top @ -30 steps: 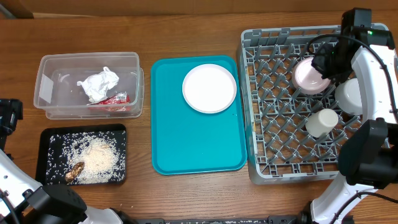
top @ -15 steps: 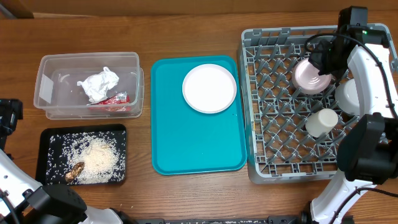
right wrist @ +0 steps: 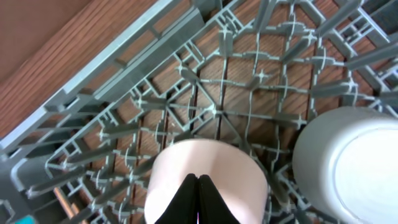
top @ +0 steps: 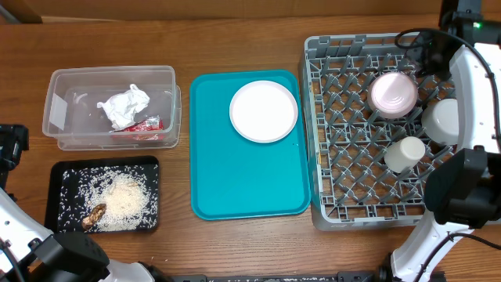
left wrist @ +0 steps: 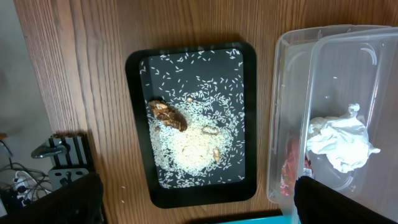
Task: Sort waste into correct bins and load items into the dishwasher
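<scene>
A pink bowl [top: 394, 92] sits upside down in the grey dish rack [top: 344, 200], with a white bowl [top: 441, 119] and a white cup [top: 405, 153] beside it. In the right wrist view my right gripper [right wrist: 198, 186] is shut and empty, just above the pink bowl [right wrist: 230, 168]. In the overhead view the right gripper [top: 432, 56] is at the rack's back right. A white plate [top: 264, 110] lies on the teal tray [top: 243, 188]. My left gripper [left wrist: 199, 211] is open and empty, high above the black tray of rice [left wrist: 196, 124].
A clear bin [top: 74, 82] holds a crumpled tissue [top: 124, 105] and a red wrapper [top: 143, 125]. The black tray [top: 66, 176] holds rice and a brown food scrap [top: 94, 215]. The left arm [top: 9, 149] sits at the table's left edge.
My right gripper has drawn back from the pink bowl toward the rack's back right corner. The bowl stays in the rack. The left arm has not moved.
</scene>
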You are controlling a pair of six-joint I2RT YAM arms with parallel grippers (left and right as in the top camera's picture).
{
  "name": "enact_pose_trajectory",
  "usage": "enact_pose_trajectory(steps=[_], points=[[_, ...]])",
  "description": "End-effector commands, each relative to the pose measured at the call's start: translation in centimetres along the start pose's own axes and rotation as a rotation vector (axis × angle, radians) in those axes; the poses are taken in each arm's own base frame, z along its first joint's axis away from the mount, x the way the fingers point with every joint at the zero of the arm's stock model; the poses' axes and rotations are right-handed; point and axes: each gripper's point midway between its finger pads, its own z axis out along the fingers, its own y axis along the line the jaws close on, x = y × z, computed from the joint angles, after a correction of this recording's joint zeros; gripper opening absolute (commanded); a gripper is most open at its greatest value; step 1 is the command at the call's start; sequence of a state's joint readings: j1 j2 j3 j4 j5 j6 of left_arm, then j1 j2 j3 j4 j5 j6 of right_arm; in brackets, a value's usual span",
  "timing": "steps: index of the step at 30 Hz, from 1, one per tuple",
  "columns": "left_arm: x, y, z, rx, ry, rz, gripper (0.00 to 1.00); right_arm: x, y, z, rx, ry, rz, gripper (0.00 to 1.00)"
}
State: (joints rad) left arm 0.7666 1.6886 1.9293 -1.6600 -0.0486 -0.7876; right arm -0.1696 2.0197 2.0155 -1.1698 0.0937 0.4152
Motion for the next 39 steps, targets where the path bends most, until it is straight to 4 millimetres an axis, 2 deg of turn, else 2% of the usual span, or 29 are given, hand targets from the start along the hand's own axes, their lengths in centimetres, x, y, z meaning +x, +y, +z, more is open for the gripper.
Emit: enact_pose_trajectory(steps=[1,3,7,9,10,11,12,13,15,21,22,25,27,30,39], points=[[-0.3,0.2,-0.6,0.007,-0.023,-0.026,1.0,0.1,2.4,-3.1,-0.126,0.003,-0.009,0.04],[-0.3,0.2,-0.6,0.007,-0.023,-0.026,1.0,1.8,5.1,-4.2,-0.268,0.069,-0.081,0.04],[-0.3,0.2,-0.6,0.007,-0.023,-0.026,1.0,6.5,11.4,-7.1,-0.567,0.21,-0.259,0.04],[-0.3,0.2,-0.6,0.007,-0.023,-0.026,1.0,8.5,13.5,-8.0,-0.625,0.249,-0.315,0.1],[-0.3,0.2,-0.6,0.007,-0.023,-0.026,1.0,9.6,14.5,-8.3,-0.636,0.261,-0.342,0.22],[-0.3,0.2,-0.6,0.007,-0.023,-0.026,1.0,10.6,15.5,-8.6,-0.648,0.269,-0.378,0.4],[-0.3,0.2,-0.6,0.007,-0.023,-0.026,1.0,12.0,16.8,-9.1,-0.666,0.272,-0.437,0.63],[-0.3,0.2,-0.6,0.007,-0.023,-0.026,1.0,13.1,17.8,-9.3,-0.677,0.271,-0.49,0.82],[-0.3,0.2,-0.6,0.007,-0.023,-0.026,1.0,15.3,19.6,-9.6,-0.676,0.258,-0.58,0.98],[-0.3,0.2,-0.6,0.007,-0.023,-0.026,0.99,21.3,24.1,-8.7,-0.562,0.202,-0.733,1.0],[-0.3,0.2,-0.6,0.007,-0.023,-0.026,1.0,22.9,25.1,-8.3,-0.557,0.207,-0.757,1.0],[-0.3,0.2,-0.6,0.007,-0.022,-0.026,1.0,25.3,26.4,-7.0,-0.525,0.205,-0.807,1.0],[-0.3,0.2,-0.6,0.007,-0.022,-0.026,1.0,25.8,26.4,-5.6,-0.444,0.181,-0.788,1.0],[-0.3,0.2,-0.6,0.007,-0.023,-0.026,1.0,25.2,25.5,-3.7,-0.302,0.145,-0.64,1.0],[-0.3,0.2,-0.6,0.007,-0.023,-0.026,1.0,25.8,22.9,-1.8,-0.173,0.231,-0.315,1.0]])
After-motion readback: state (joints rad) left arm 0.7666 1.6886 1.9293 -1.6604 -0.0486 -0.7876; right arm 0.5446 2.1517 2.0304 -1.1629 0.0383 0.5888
